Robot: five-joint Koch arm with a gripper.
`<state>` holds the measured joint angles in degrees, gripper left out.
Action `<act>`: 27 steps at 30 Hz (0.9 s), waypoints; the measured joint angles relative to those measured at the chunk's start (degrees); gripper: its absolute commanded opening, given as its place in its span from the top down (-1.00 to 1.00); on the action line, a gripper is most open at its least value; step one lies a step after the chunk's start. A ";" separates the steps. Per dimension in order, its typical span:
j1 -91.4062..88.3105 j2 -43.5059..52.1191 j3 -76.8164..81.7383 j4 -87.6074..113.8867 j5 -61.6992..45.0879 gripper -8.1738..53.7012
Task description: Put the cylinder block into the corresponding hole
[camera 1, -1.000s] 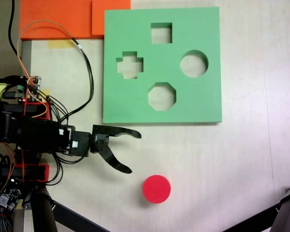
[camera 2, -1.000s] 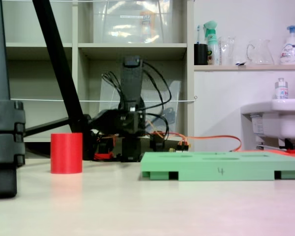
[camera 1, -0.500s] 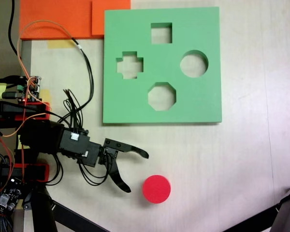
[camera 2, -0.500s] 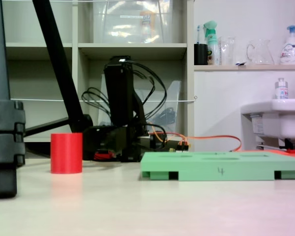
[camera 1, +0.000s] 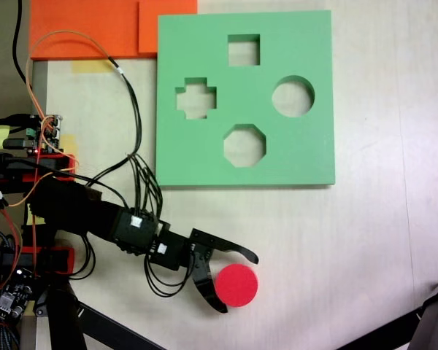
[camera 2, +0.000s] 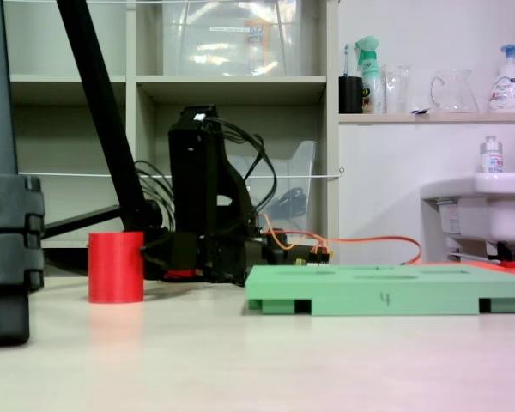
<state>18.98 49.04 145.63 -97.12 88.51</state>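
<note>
Tool [camera 1: 239, 283] spread open at lower middle of the top-down fixed view, one finger above and one left of the red cylinder [camera 1: 238, 284], which stands on the worktop [camera 1: 365, 240] well below the green board [camera 1: 204, 157]. Likely risk: lower finger nudging or tipping the cylinder before closing. Round hole [camera 1: 293, 96] far off at upper right.

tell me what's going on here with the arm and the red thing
A small robot arm is reaching for the cylinder block, which stands upright on the table. Its end effector is open, with one finger on each side of the block, not closed on it. The green board lies flat farther up in the top-down fixed view, and its circular hole is empty, as are the square, cross and octagonal cutouts. So nothing is picked up yet.
</note>
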 measured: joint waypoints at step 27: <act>-18.81 27.16 -0.53 21.71 0.18 0.20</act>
<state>0.18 76.20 145.11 -75.41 88.68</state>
